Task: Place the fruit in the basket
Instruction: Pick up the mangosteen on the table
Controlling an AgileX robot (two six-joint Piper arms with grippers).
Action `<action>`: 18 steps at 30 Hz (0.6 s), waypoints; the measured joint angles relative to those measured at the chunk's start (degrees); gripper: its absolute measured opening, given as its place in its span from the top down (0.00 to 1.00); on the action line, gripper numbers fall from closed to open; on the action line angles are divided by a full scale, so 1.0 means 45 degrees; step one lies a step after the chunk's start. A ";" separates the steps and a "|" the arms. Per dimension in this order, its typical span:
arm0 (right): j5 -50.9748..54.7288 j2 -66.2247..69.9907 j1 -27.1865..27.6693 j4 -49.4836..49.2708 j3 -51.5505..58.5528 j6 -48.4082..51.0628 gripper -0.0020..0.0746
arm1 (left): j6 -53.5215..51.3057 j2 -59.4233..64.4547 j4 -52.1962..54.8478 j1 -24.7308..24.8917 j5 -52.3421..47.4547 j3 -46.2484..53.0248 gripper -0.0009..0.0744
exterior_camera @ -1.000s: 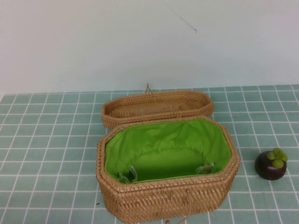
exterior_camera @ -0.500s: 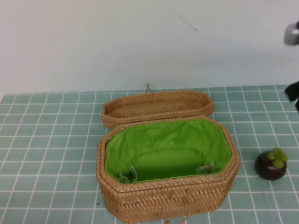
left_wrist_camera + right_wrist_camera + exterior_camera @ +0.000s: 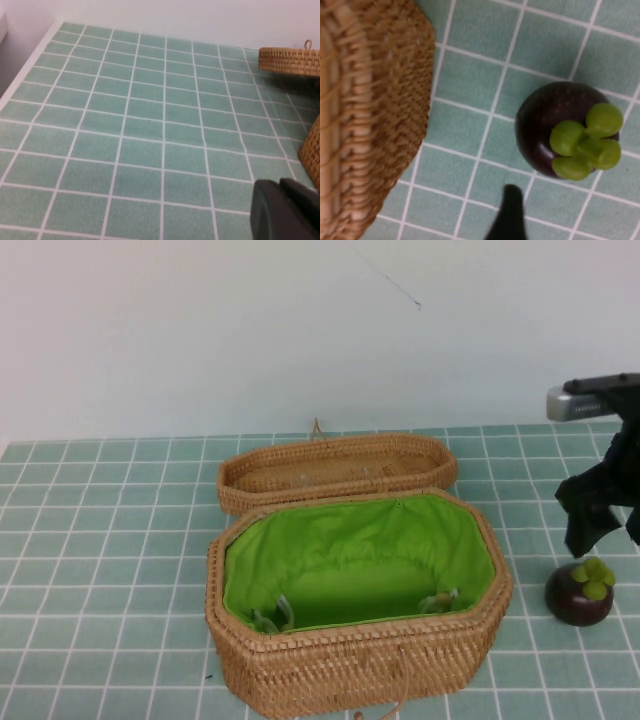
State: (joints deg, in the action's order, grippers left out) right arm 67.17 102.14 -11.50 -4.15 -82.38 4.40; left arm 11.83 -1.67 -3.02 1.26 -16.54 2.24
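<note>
One fruit point(image 3: 579, 594) on tiles right of basket point(image 3: 300, 660), clear of its wall, cap up, round, no long axis. Directly above: right gripper point(image 3: 606, 538), fingers spread, holding nothing; straight descent judged sufficient. Left gripper point(image 3: 285, 210) beyond basket's left side, grip state unreadable.

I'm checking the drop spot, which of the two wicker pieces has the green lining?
The deep front basket, left of the fruit under the right gripper; the shallow lid behind it is unlined.

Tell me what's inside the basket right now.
The basket holds only its green lining. The fruit sits outside on the tiles, below the right gripper. The near wall hides the front floor. The left gripper is away.
</note>
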 joint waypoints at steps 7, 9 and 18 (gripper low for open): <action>0.0116 0.1202 0.0000 -0.0091 0.0000 -0.0023 0.07 | 0.0000 0.0000 0.0000 0.0000 0.0000 0.0000 0.99; 0.0012 0.1418 0.0000 -0.0091 0.0000 -0.0023 0.07 | 0.0000 0.0000 0.0000 0.0000 0.0000 0.0000 0.99; -0.0377 0.2432 0.0075 0.0103 0.0062 -0.0023 0.08 | 0.0000 0.0023 0.0000 0.0000 0.0000 0.0000 0.99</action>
State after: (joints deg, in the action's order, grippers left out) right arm 65.47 113.08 -11.16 -3.69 -82.10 4.29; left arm 11.83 -1.57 -3.02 1.26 -16.54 2.24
